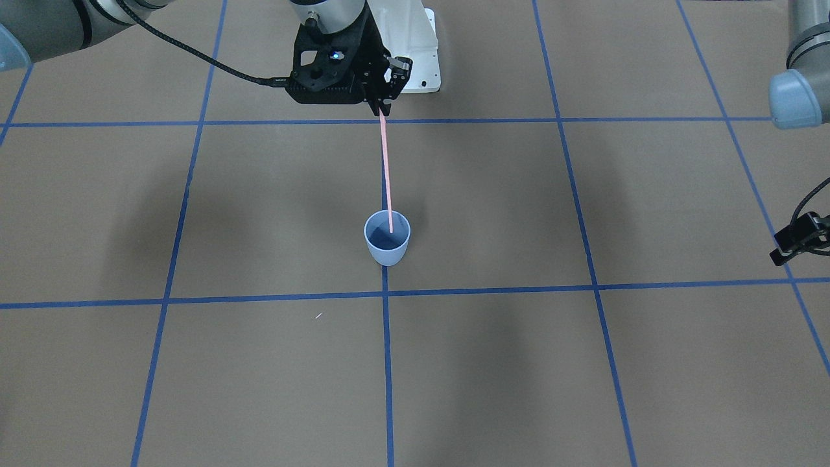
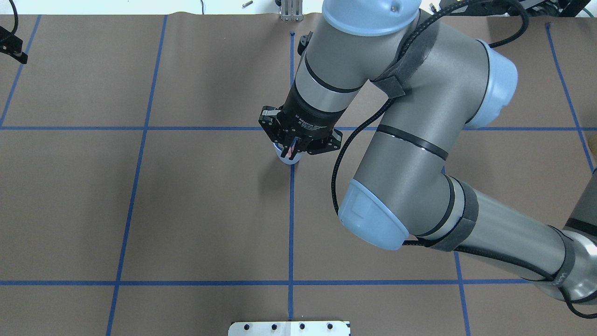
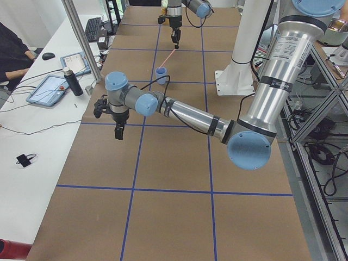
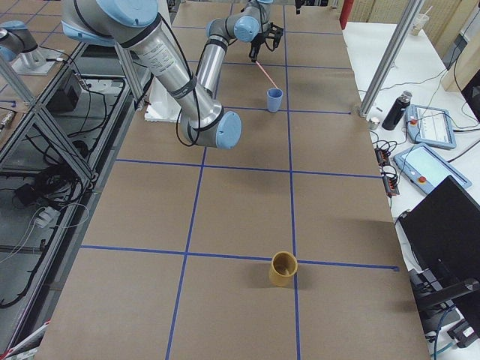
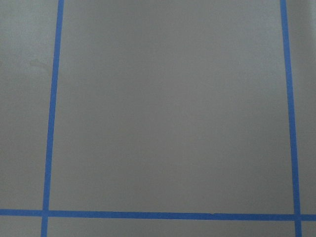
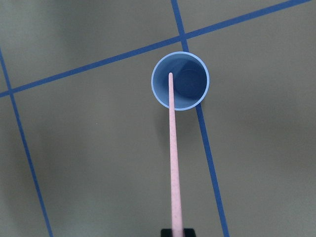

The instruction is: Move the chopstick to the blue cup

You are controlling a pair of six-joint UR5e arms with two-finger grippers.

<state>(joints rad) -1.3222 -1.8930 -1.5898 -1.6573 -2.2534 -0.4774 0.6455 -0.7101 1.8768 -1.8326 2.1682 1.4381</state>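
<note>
My right gripper (image 1: 381, 107) is shut on the top end of the pale pink chopstick (image 1: 386, 175), which hangs almost straight down. Its lower tip sits in the mouth of the blue cup (image 1: 387, 239), which stands upright on a blue tape line. In the right wrist view the chopstick (image 6: 174, 158) runs from the fingertips to the cup's (image 6: 193, 85) dark blue inside. From overhead the gripper (image 2: 290, 151) covers most of the cup (image 2: 289, 161). My left gripper (image 3: 118, 132) hangs over bare table far from the cup; I cannot tell whether it is open.
A yellow-brown cup (image 4: 283, 268) stands on the table far from the blue one. The white base plate (image 1: 415, 45) is behind the right gripper. A side table with tablets and a bottle (image 3: 70, 81) runs along the operators' edge.
</note>
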